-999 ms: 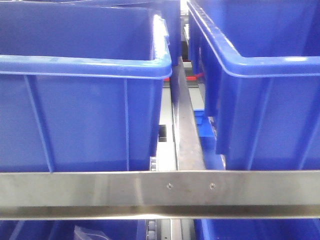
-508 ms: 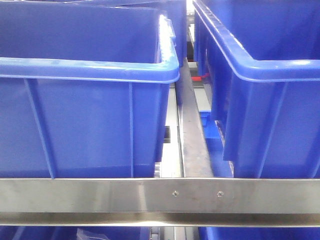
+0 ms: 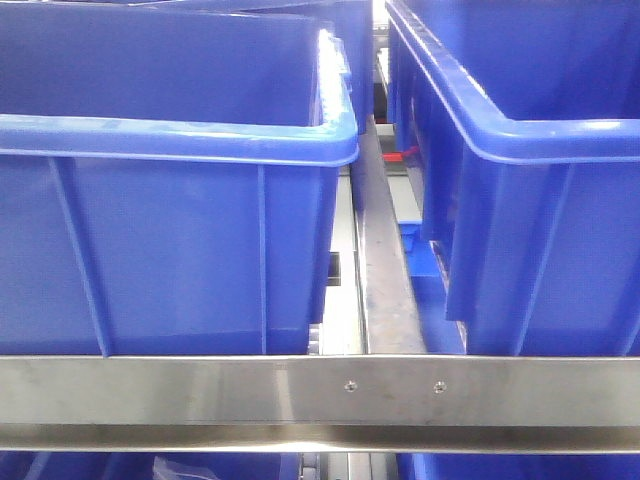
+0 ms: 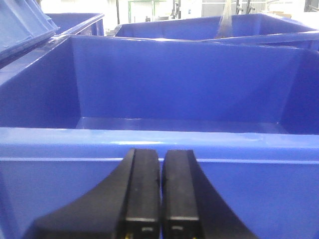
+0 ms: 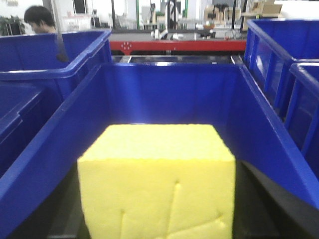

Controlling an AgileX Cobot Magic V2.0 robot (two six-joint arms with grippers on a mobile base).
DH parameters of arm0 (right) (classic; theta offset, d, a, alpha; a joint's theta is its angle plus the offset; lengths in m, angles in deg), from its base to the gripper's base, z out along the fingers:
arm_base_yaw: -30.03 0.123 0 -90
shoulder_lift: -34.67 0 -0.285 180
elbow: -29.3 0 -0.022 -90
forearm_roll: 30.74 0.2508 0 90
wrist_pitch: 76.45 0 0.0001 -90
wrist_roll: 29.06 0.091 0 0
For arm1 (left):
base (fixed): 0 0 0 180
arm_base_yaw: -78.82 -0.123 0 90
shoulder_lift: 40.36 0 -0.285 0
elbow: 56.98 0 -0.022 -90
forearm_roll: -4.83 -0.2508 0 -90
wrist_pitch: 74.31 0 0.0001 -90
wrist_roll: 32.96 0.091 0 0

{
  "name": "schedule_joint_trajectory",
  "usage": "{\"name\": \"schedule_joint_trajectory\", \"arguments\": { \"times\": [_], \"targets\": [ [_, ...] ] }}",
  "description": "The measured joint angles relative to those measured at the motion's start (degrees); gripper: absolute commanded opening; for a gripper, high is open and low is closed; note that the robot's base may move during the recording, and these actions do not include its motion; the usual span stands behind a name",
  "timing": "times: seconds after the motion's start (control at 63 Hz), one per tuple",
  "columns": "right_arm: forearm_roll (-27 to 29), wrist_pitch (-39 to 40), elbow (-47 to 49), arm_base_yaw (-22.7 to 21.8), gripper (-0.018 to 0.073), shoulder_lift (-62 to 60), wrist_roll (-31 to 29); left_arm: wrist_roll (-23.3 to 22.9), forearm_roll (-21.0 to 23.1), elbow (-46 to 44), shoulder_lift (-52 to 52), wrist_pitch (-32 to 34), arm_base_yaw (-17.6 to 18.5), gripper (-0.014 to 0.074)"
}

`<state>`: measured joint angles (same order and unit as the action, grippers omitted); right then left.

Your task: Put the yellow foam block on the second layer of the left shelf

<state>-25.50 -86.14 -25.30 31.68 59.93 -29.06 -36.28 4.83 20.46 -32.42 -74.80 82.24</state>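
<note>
- The left blue bin now looks bigger and sits a bit lower in the front view than it did a second ago. In the last half second it has not moved at all.
- So I think the robot rolled closer to the shelf and then stopped.
- The left hand is squeezed closed with nothing in it. It sits just in front of the bin rim, and the bin looks empty inside.
- The steel rail runs across the front of the shelf, below the bins.
- The right blue bin grew in the same way.
- The yellow foam block fills the right wrist view, right up close to that camera. The right hand's fingers are mostly hidden, but the block looks held between them.
- The block is over a blue bin, so it looks almost ready to be let go.
</note>
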Motion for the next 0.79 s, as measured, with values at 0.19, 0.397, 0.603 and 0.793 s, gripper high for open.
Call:
{"name": "schedule_joint_trajectory", "arguments": {
  "times": [0.19,0.397,0.603,0.793],
  "targets": [
    [0.0,4.97,2.56,0.0,0.0487,11.84,0.0,0.0,0.0,0.0,0.0,0.0,0.0,0.0124],
    [0.0,14.04,4.77,0.0,0.0487,24.24,0.0,0.0,0.0,0.0,0.0,0.0,0.0,0.0124],
    [0.09,18.1,6.81,0.0,0.0487,33.33,0.0,0.0,0.0,0.0,0.0,0.0,0.0,0.0124],
    [0.22,19.03,7.64,0.0,0.054,36.3,0.0,0.0,0.0,0.0,0.0,0.0,0.0,0.0124]
  ]
}}
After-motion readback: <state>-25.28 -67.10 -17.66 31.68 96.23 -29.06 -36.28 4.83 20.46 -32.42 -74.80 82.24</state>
